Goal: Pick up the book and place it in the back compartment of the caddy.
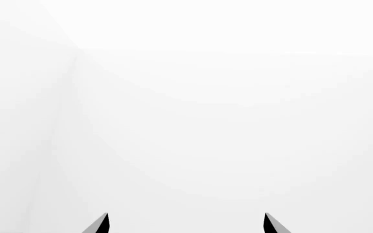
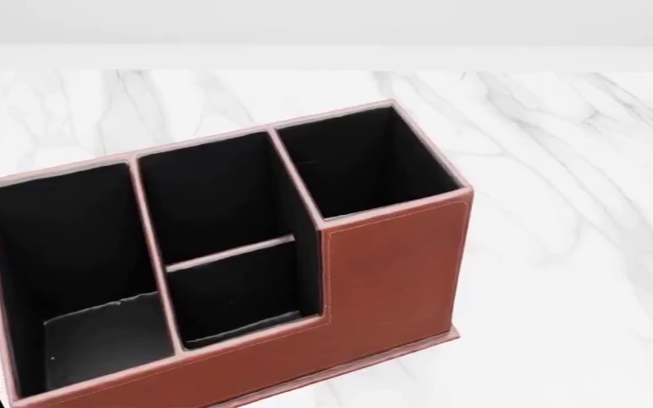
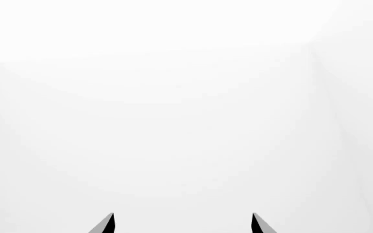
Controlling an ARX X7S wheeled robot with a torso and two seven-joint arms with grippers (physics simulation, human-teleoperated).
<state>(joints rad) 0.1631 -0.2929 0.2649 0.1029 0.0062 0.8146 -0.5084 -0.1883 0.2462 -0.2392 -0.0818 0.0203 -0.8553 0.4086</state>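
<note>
Left wrist view: my left gripper (image 1: 186, 224) is spread with nothing between the tips, and my right gripper (image 3: 182, 223) likewise, both facing blank white. Head view: the caddy (image 2: 389, 272) stands on the marble table (image 2: 576, 170); the book cannot be located.

Left end effector (image 1: 186, 224) fingertips spread apart, nothing between, facing blank white

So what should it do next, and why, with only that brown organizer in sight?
Probably tilt the head view down or back to find the book. Only the caddy on the marble table shows, its compartments empty; no book is visible. Both the left gripper and right gripper are open, facing blank white.
</note>
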